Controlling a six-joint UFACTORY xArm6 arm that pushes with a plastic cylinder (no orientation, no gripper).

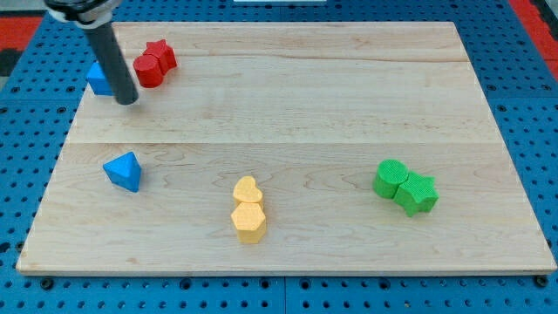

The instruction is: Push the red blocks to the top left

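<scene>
Camera view shows the dark rod slanting down from the view's top-left corner, leaning toward the view's right as it descends, with my tip (128,99) set on the wooden board (288,113) near its top-left corner. It grasps nothing — the tip just stands bare on the wood, touching or just beside a blue block (98,79) partly hidden behind the rod, shape unclear. Just to the tip's upper right lie the two red blocks, a red cylinder (148,70) and a red star (161,55), touching — their shared long axis runs diagonally, lower left to upper right. Farther out, a blue triangular block (123,171) sits by the left edge.
</scene>
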